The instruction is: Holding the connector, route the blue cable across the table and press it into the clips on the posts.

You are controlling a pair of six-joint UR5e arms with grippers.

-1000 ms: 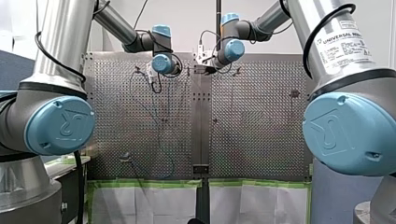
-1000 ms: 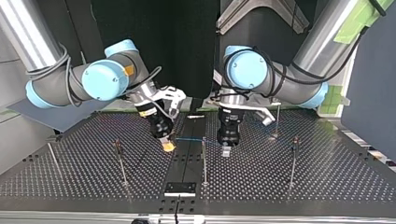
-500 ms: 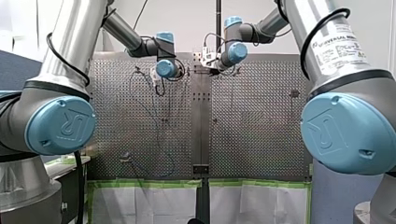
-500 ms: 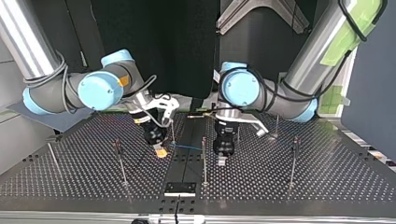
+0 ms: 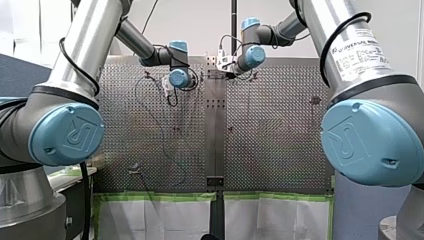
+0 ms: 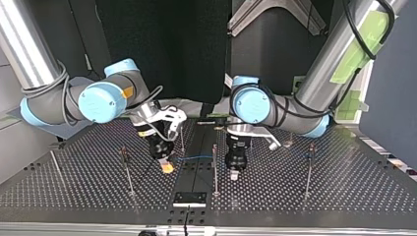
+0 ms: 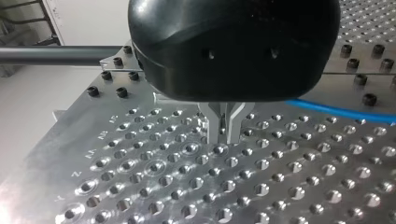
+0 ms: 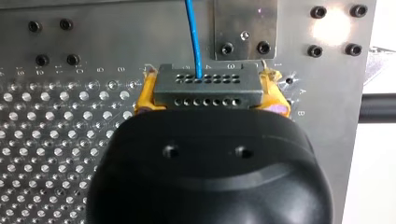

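Right gripper (image 8: pixel 210 93) is clenched on the connector (image 8: pixel 207 81). Its yellow pads (image 8: pixel 144 95) pinch the two short ends, so the grey block sits right at the fingertips, crosswise between them. The connector's long axis runs pad to pad, square to the gripper's reach, and two rows of small holes show on it. The blue cable (image 8: pixel 194 37) leaves the row farther from the gripper, near the middle, and points straight ahead of the gripper, passing just beside a small metal plate (image 8: pixel 245 28) screwed to the table (image 8: pixel 70 140). In the top view the right gripper (image 6: pixel 167 167) hangs tilted, low over the table (image 6: pixel 319 196), near my left gripper (image 6: pixel 235 174). The blue cable (image 6: pixel 196 158) stretches about level from it toward the left gripper as far as the middle post (image 6: pixel 215 172); past that, can't tell. On the left gripper (image 7: pixel 225 140) the metal fingers (image 7: pixel 215 125) are drawn together with only a thin slit, nothing seen between the tips, which sit just above the table (image 7: pixel 140 186). The blue cable (image 7: pixel 336 109) runs off beside those fingers and goes out of sight behind the black gripper body; can't tell if it's pinched higher up. Another post (image 6: pixel 127 172) stands on the far side of the right gripper, away from the left gripper.
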